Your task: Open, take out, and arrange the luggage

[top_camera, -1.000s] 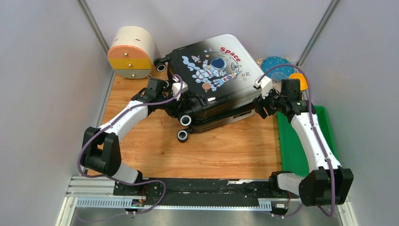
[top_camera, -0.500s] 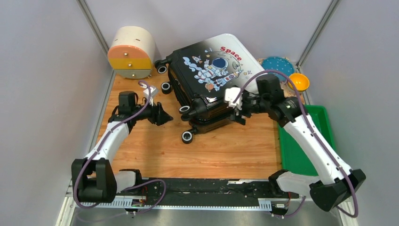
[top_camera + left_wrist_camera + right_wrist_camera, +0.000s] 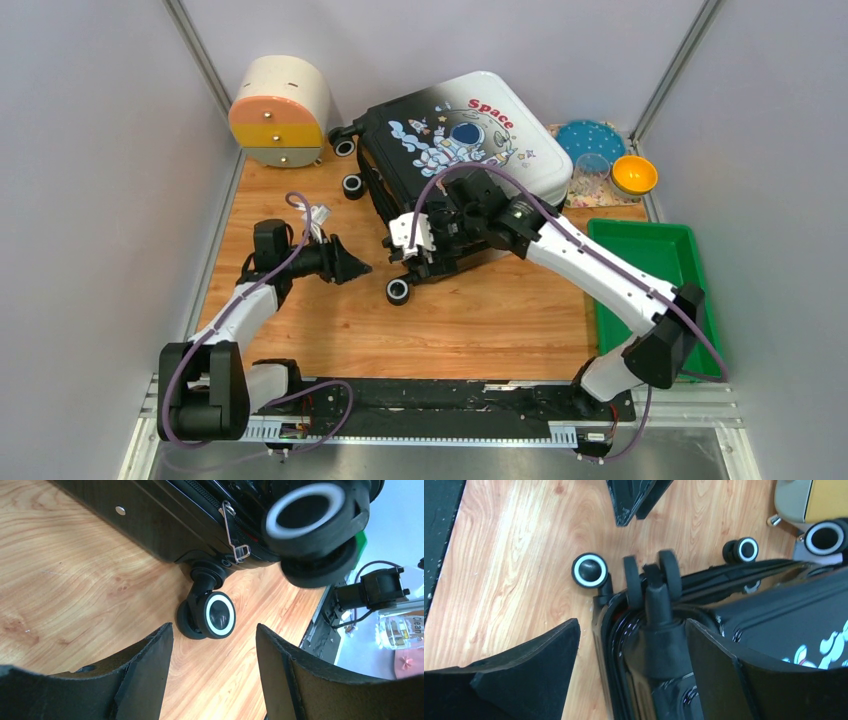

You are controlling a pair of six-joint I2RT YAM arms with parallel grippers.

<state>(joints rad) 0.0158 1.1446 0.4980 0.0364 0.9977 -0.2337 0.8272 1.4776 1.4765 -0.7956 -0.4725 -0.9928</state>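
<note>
Wooden table (image 3: 480, 320); luggage (image 3: 470, 140) long axis diagonal, wheels (image 3: 397, 290) near-left; left tool (image 3: 358, 268) spread; right tool (image 3: 428, 255) spread astride corner.

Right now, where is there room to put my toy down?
Bare wood in front of the suitcase, toward the near rail; the green tray looks empty too. Crowded at the back: drawer box, suitcase, dishes.

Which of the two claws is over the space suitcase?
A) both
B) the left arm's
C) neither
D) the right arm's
D: the right gripper hangs with its jaws open on either side of the wheeled corner of the luggage, while the left gripper, also open, sits over the wooden table, apart from the case.
</note>
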